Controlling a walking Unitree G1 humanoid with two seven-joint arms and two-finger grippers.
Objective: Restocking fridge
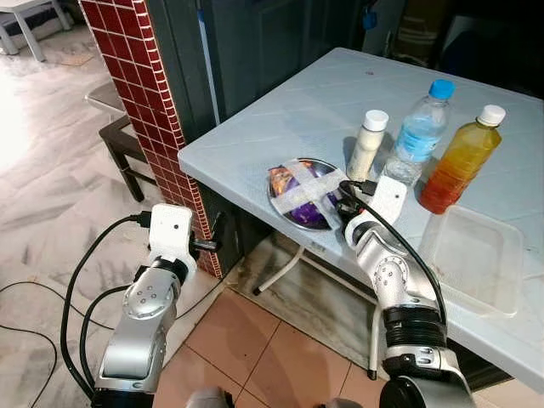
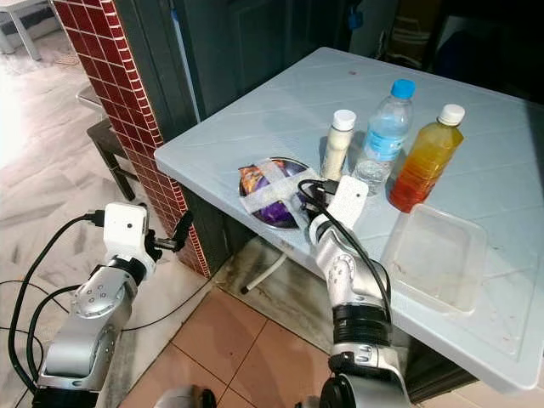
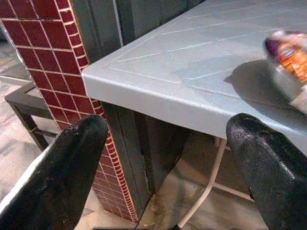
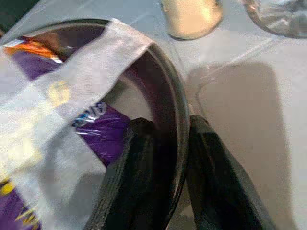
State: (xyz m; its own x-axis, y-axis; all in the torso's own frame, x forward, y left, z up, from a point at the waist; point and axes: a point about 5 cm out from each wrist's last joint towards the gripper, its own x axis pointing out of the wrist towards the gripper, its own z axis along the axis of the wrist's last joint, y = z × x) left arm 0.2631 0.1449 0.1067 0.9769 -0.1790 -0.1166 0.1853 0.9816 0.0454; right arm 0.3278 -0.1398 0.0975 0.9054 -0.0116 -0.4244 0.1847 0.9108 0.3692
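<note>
A round metal bowl (image 1: pixel 272 191) is held tilted over the pale blue table (image 1: pixel 280 119) near its front edge. In it lies a purple and orange snack packet (image 1: pixel 299 194) crossed with white tape. My right gripper (image 4: pixel 170 127) is shut on the bowl's right rim (image 4: pixel 173 88), one finger inside and one outside. Behind the bowl stand a small cream bottle (image 1: pixel 366 144), a blue-capped water bottle (image 1: pixel 420 132) and a bottle of orange liquid (image 1: pixel 459 161). My left gripper (image 3: pixel 168 143) is open and holds nothing, below and left of the table's corner.
A red-tiled brick pillar (image 1: pixel 140 93) rises just left of the table corner, with a dark low stool (image 1: pixel 119 140) beyond it. A clear plastic tub (image 1: pixel 472 255) lies on the table to the right. Black cables (image 1: pixel 25 297) trail on the marble floor.
</note>
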